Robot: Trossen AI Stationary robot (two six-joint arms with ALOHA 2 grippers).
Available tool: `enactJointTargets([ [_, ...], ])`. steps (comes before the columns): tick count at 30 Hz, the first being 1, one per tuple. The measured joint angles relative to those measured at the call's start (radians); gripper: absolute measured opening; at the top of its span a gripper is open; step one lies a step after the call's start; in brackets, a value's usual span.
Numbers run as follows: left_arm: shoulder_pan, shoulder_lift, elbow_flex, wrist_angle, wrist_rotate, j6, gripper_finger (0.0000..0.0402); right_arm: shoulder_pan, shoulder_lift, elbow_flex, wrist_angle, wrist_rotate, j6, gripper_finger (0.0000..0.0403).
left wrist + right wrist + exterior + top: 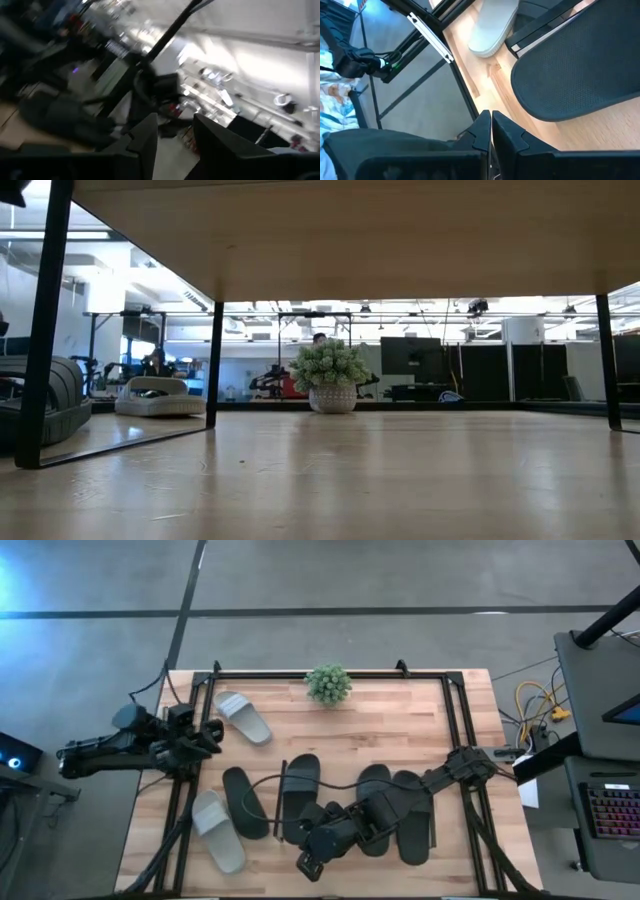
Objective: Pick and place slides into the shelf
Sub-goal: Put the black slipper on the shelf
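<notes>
No readable writing showing. Right claw (309, 865) hanging pressed together, empty, near counter (400, 730) front edge, beside black slides (300, 790). Left claw (213, 730) sitting partly spread, holding nothing, at counter's left edge near light grey slide (242, 717). Second grey slide (217, 830) lying front-left. Open counter stretching in front of potted plant (328, 683).

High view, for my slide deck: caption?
Right gripper shut above black rubber slide sandals; left gripper beside a grey one.

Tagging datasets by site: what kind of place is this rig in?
Probably an open-plan robotics lab or workshop. The low view shows monitors and a seated person behind the potted plant; the high view shows polished concrete floor and a keyboard beside the wooden table.
</notes>
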Motion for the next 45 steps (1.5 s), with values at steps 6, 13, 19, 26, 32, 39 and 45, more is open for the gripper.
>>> enactJointTargets([
  [6,-0.001,0.122,0.177,-0.482,0.071,0.143,0.0133,0.000,-0.003,0.024,-0.004,0.000,0.042,0.0016],
  [13,-0.001,0.202,0.315,-1.026,0.077,0.309,0.0201,0.005,-0.013,0.063,-0.011,0.001,0.081,0.0065],
  [19,-0.025,0.186,0.277,-1.089,0.054,0.326,0.0214,0.016,-0.031,0.114,-0.015,0.078,-0.006,0.0090],
  [26,-0.071,0.182,0.179,-1.089,-0.065,0.302,0.0187,0.050,-0.145,0.117,-0.009,0.363,-0.080,0.0082],
  [32,-0.129,0.250,0.107,-1.019,-0.110,0.276,0.0159,0.066,-0.208,0.116,-0.042,0.437,-0.122,0.0080],
  [39,-0.228,0.368,0.045,-0.950,-0.167,0.279,0.0157,0.068,-0.223,0.115,-0.125,0.443,-0.108,0.0081],
  [45,-0.282,0.461,0.020,-0.875,-0.229,0.284,0.0157,0.068,-0.225,0.115,-0.145,0.435,-0.104,0.0081],
])
